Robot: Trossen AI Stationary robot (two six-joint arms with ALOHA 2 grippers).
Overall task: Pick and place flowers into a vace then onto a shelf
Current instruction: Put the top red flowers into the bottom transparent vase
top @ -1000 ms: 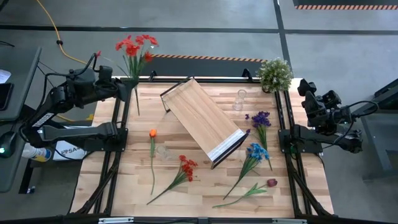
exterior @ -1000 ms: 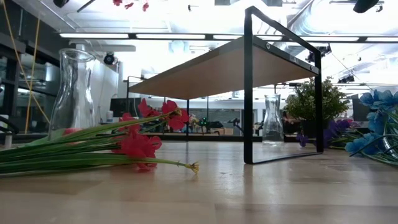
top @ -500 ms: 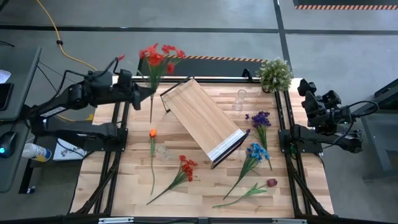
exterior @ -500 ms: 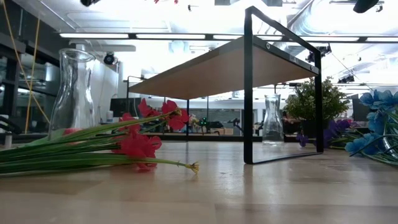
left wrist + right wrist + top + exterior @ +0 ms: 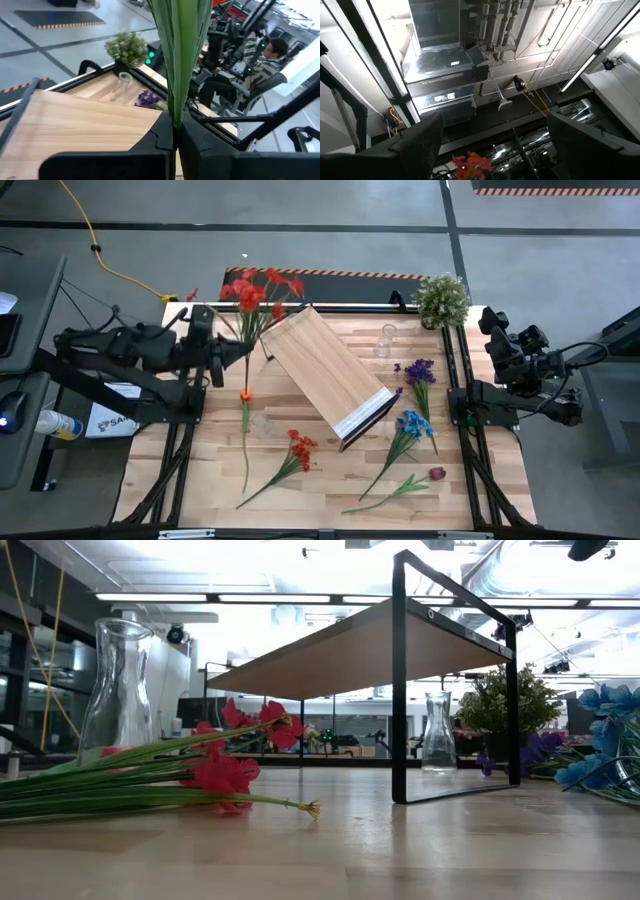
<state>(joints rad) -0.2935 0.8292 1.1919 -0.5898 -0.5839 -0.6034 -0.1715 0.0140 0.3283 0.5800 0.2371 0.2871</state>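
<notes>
My left gripper (image 5: pixel 228 358) hangs above the table's far left part, beside the shelf (image 5: pixel 325 375), and is shut on a bunch of red flowers (image 5: pixel 260 286). The shelf, a light-wood board on a black frame, stands slantwise mid-table. More flowers lie flat on the table: orange (image 5: pixel 245 393), red (image 5: pixel 300 448), purple (image 5: pixel 420 370), blue (image 5: pixel 412 423) and dark red (image 5: pixel 436 474). One clear vase (image 5: pixel 265 423) stands near the orange flower and another (image 5: pixel 385 340) beyond the shelf. My right gripper (image 5: pixel 497 330) waits open at the table's right edge, pointing up. My left gripper pinches the bunch's green stems (image 5: pixel 175 107) between its two fingers (image 5: pixel 161 136), well below the blooms. The fingers come about level from the table's left and lie across the stems. The bunch is lifted clear, blooms above the fingers and stem ends below them.
A bushy pale-green potted plant (image 5: pixel 442 298) stands at the far right corner. A person (image 5: pixel 260 52) sits beyond the table's right side. In the low view the near vase (image 5: pixel 118 690) and the lying red flowers (image 5: pixel 200 772) stand in front of the shelf (image 5: pixel 400 640).
My left gripper has swung from near the table's far edge toward the right and the near edge, over the table beside the shelf, rolling a little. It stays shut, and the red bunch has come along with it, clear of the table.
</notes>
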